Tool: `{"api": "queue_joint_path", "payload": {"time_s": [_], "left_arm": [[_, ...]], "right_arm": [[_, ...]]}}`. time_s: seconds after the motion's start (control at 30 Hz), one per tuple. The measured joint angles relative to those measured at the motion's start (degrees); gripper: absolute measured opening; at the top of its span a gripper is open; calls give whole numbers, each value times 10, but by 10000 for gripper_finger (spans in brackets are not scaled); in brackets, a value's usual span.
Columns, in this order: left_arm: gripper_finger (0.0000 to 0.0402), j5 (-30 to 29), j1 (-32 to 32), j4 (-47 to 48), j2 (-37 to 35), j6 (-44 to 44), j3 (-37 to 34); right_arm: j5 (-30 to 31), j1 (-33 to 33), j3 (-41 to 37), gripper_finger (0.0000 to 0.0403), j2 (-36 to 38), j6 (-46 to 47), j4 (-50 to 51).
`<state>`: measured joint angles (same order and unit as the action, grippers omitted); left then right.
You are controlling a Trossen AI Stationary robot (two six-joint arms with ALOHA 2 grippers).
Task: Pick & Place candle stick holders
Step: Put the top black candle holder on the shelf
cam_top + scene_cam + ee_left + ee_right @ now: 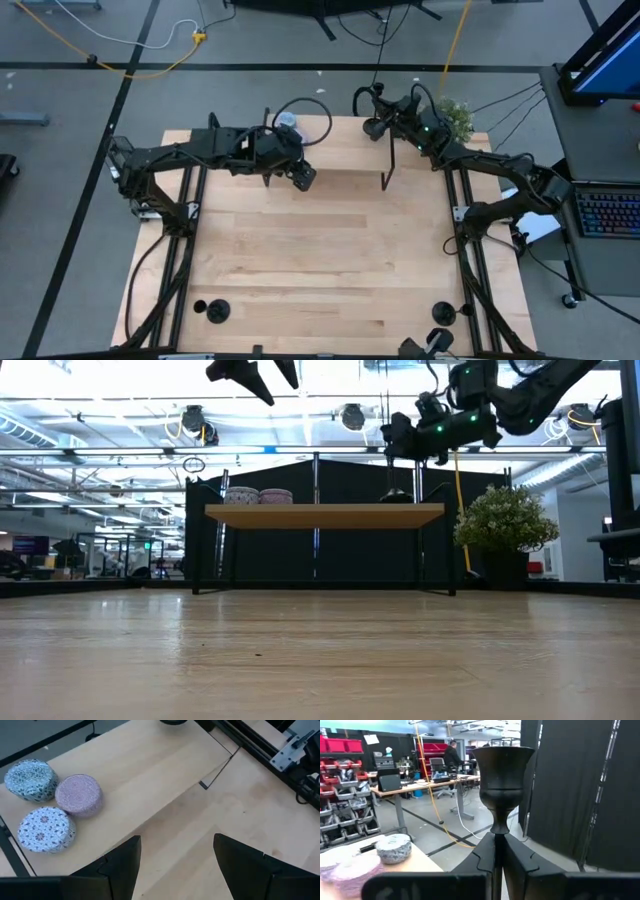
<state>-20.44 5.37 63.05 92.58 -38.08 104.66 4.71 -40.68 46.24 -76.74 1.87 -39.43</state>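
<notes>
- Candle stick holder [502,780]: one is clamped by its thin stem between the shut fingers of the right gripper [496,851], its cup standing upright just above them, over the raised shelf [345,150].
- Left gripper [176,865]: fingers apart, holding nothing, above the shelf's other end.
- Three round patterned tins [52,802] lie on the shelf ahead of the left gripper.
- Two more holders [217,311] stand well apart from both grippers at the table's [320,260] near edge.

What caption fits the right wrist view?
Right gripper shut on a black candle holder, beside round tins.
</notes>
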Motion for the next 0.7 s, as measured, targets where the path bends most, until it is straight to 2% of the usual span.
{"api": "queue_joint_path", "payload": {"time_s": [0.7], "left_arm": [[253, -6, 0, -4, 0, -10, 0]], "right_arm": [[15, -10, 1, 15, -18, -25, 26]]}}
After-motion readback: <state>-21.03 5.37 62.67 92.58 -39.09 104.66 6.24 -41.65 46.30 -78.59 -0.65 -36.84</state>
